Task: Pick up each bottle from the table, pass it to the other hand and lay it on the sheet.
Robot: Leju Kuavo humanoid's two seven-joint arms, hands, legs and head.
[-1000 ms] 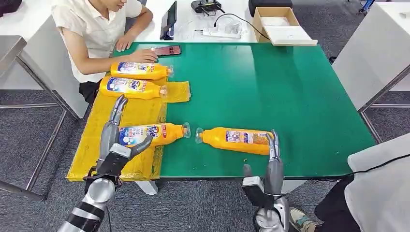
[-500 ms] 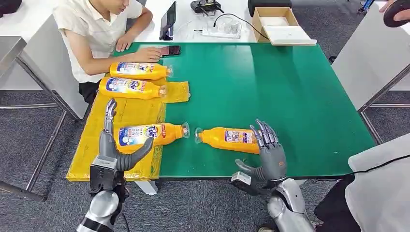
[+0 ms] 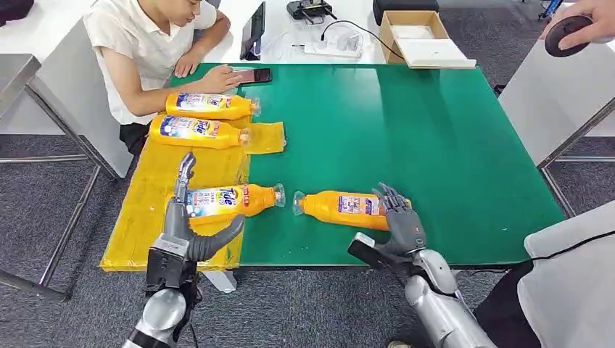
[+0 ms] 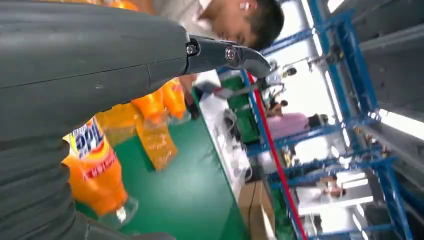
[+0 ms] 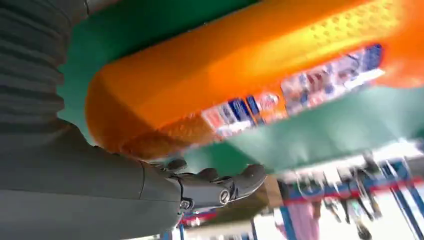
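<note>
Green table (image 3: 435,145) with yellow sheet (image 3: 145,217) draped over its left edge. Two orange bottles lying on far part of sheet: far bottle (image 3: 210,106) and, just beside it toward the robot, second bottle (image 3: 197,131), caps pointing right. Third bottle (image 3: 230,200) lying across sheet's right edge, base on sheet, cap end over green surface. Fourth bottle (image 3: 347,208) on bare green table near front edge, well off the sheet, cap pointing left, almost cap to cap with third bottle. Right hand (image 3: 400,223) at fourth bottle's base end, fingers spread over the base, thumb low at table edge; in right wrist view orange body (image 5: 240,80) very close above fingers; not closed around it, contact unclear, nothing held. Left hand (image 3: 190,225) open beside third bottle's base, one finger pointing up along the label, thumb out below bottle, holding nothing; bottle (image 4: 97,172) beside the hand in left wrist view. Person (image 3: 145,43) seated at far left corner, hand on phone (image 3: 254,75). Cardboard box (image 3: 415,32) and power strip (image 3: 330,47) beyond table. Another person's hand (image 3: 587,22) top right holding dark round object.
</note>
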